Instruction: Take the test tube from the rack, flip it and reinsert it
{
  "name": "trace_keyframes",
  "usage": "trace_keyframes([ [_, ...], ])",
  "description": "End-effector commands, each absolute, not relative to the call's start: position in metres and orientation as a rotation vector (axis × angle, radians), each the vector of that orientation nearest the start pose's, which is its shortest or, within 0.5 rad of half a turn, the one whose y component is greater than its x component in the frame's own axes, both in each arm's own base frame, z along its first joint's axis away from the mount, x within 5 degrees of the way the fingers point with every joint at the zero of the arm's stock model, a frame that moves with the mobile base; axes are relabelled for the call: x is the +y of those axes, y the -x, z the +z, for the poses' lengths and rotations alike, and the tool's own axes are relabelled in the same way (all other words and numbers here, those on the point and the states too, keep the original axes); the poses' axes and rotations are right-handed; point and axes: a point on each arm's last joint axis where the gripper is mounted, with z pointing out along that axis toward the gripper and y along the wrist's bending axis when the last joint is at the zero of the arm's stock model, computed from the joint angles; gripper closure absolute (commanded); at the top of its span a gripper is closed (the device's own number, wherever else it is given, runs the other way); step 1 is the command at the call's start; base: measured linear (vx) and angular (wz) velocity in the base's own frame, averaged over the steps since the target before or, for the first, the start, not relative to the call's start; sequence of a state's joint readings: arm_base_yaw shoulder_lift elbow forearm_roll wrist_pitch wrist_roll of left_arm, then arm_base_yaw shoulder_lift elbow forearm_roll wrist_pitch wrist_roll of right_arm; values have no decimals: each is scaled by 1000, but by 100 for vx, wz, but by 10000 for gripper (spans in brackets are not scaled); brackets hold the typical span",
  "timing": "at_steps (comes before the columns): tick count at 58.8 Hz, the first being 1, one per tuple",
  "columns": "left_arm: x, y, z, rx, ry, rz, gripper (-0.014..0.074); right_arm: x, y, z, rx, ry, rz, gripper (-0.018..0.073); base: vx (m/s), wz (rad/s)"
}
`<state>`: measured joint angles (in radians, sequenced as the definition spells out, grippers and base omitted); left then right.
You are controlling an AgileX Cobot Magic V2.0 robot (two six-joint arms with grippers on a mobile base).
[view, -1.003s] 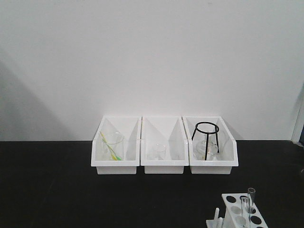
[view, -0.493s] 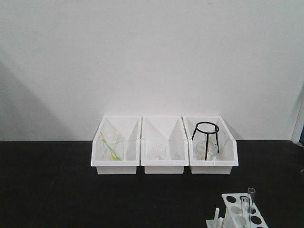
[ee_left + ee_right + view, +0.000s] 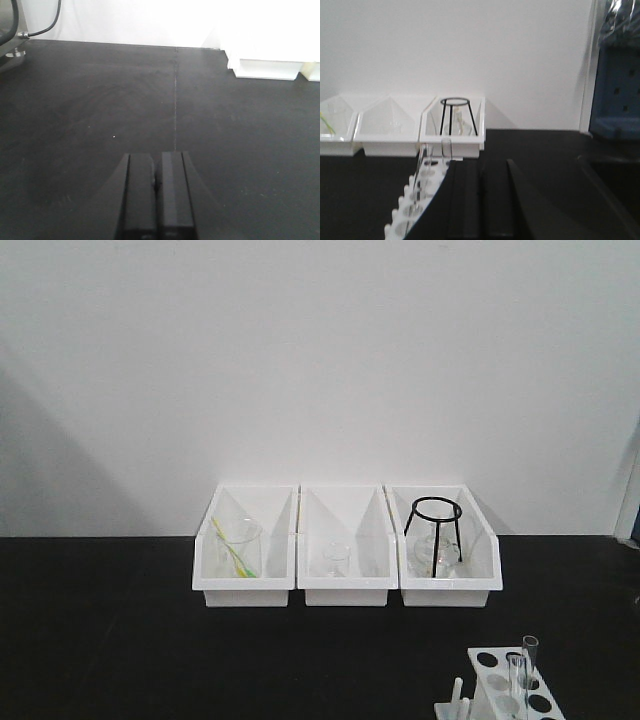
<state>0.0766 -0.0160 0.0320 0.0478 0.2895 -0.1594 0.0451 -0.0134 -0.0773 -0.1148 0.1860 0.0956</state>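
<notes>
Three white slant-fronted bins are seen in a row at the back of the black table (image 3: pixel 120 640), against a white wall; no brand, label or writing can be read anywhere. From the front view, the left bin (image 3: pixel 245 585) is seen to hold a clear beaker (image 3: pixel 238 548) with a yellow-green rod (image 3: pixel 231 552) leaning inside it, the middle bin (image 3: pixel 346 585) a small clear beaker (image 3: pixel 334 559), and the right bin (image 3: pixel 450 587) a black wire tripod (image 3: pixel 436 531) with clear glassware under it. The rack (image 3: pixel 505 688) is cut off at the lower right edge of the front view, dark round holes in its top plate, pegs on its left side. The test tube (image 3: pixel 522 672) is stood upright in a rear hole of the rack, rim up, its top well above the plate. The left gripper (image 3: pixel 156 186) is held over bare table, fingers pressed together, nothing between them. The right gripper (image 3: pixel 481 192) is seen just beside the rack, fingers likewise closed together and empty.
</notes>
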Motion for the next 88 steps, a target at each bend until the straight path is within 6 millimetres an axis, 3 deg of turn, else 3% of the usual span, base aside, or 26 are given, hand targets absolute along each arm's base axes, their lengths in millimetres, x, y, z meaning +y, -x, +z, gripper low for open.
trace_keyframes([
  [1, 5, -55, 186, 1683, 163, -27, 603, 3, -52, 221, 1500, 86, 5, 572, 0, 0],
  [12, 5, -55, 186, 1683, 163, -27, 603, 5, -56, 193, 1603, 115, 29, 572, 0, 0],
  [88, 5, -55, 186, 1683, 163, -27, 603, 4, -56, 193, 1611, 105, 26, 571, 0, 0],
])
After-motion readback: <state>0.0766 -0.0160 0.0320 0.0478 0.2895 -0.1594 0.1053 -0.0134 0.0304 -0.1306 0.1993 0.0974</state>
